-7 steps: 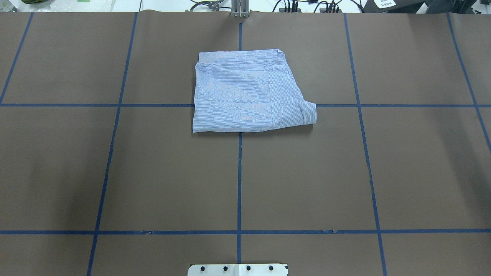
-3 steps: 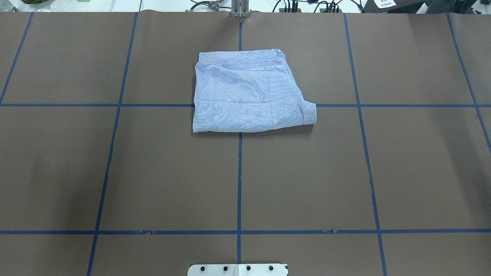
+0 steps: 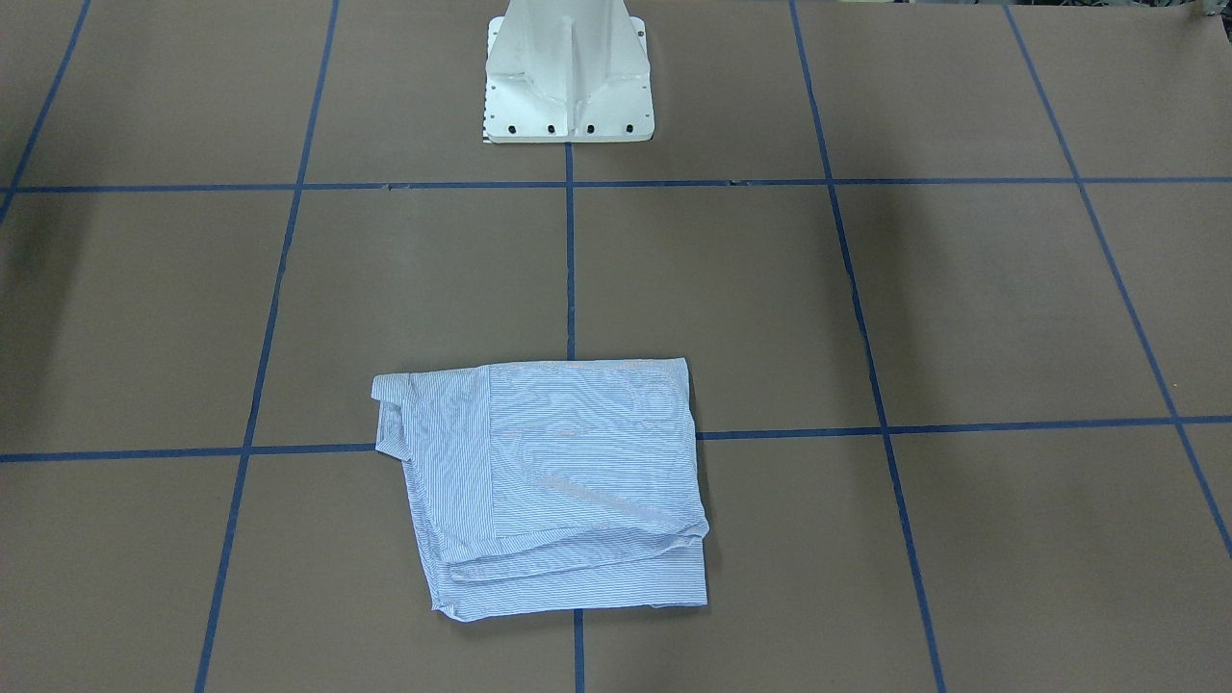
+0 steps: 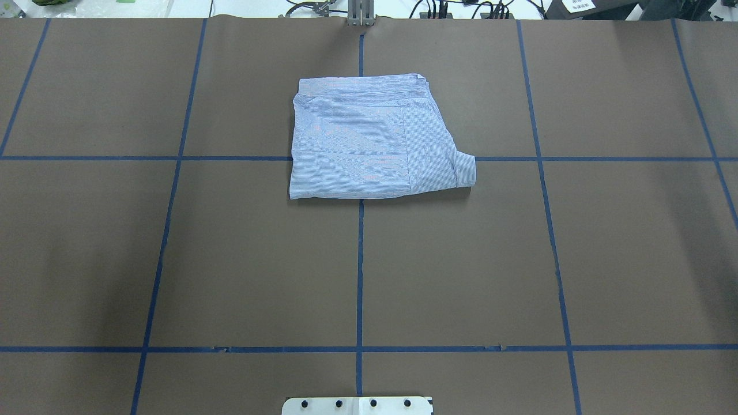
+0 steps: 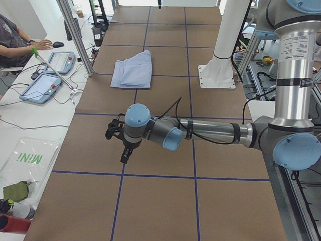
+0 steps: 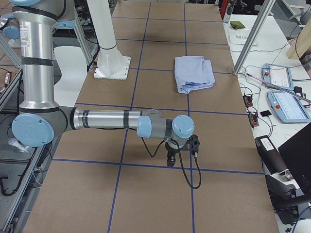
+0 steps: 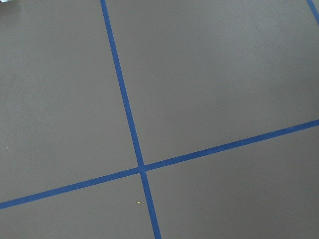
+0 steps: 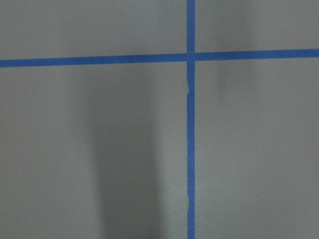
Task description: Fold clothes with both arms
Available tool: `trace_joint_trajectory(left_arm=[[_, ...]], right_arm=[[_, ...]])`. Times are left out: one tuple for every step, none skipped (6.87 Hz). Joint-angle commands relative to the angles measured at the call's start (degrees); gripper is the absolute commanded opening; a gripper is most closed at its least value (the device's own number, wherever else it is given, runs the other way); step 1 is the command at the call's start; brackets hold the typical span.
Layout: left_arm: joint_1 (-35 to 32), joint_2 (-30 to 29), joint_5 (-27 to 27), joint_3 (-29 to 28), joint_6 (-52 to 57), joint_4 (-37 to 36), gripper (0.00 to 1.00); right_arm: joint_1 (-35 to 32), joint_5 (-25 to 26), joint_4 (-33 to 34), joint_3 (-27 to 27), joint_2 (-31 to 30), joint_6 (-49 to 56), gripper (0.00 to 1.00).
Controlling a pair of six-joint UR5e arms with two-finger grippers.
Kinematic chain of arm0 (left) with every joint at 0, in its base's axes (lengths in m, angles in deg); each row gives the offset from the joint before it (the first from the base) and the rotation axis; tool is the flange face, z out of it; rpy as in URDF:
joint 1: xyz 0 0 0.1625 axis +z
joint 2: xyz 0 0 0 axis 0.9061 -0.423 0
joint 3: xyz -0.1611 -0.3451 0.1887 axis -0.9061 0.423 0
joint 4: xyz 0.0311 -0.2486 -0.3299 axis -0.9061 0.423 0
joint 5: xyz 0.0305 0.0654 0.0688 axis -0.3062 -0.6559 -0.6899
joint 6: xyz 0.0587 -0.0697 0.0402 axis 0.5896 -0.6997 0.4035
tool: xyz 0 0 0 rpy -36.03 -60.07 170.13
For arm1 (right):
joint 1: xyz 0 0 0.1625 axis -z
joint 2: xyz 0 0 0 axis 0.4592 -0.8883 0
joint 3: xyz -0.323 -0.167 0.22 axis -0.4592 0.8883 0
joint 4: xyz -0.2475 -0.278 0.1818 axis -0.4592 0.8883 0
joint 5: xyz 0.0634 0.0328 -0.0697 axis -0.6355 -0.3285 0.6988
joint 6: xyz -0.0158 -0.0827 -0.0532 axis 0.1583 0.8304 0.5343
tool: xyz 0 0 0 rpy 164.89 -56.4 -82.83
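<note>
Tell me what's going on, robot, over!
Left tool, right tool: parked over table, open or shut unclear. Shirt folded, lying free. Nothing in the way.

shirt [image 4: 375, 138] striped, folded flat | left arm [image 5: 210, 131], right arm [image 6: 107, 119] well apart

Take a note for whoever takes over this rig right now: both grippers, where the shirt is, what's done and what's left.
Left gripper: above bare table, well clear of the shirt; can't tell if open or shut.
Right gripper: likewise, toward the other end.
Shirt: folded into a compact rectangle, centred, far from the base.
Done: folding looks complete.
Left: perhaps tidy the flap jutting out at one corner.
</note>
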Motion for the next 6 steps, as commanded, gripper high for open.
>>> trace_joint_trajectory(left_arm=[[0.0,0.1,0.0,0.2,0.0,0.0,1.0],[0.0,0.1,0.0,0.5,0.0,0.0,1.0],[0.0,0.3,0.0,0.6,-0.1,0.0,1.0],[0.0,0.3,0.0,0.6,-0.1,0.0,1.0],[0.0,0.3,0.1,0.7,-0.1,0.0,1.0],[0.0,0.4,0.2,0.6,-0.2,0.0,1.0]], right_arm=[[0.0,-1.2,-5.7,-0.8,-3.6,-0.2,1.0],[0.0,-0.6,-8.3,-0.4,-3.8,-0.3,1.0],[-1.2,1.2,-8.9,-0.4,-4.2,-0.2,1.0],[-3.0,6.4,-8.5,-1.6,-1.9,0.1,1.0],[-2.9,10.6,-7.9,-2.8,-0.9,0.1,1.0],[-1.0,12.3,-8.0,-2.3,-0.9,0.0,1.0]])
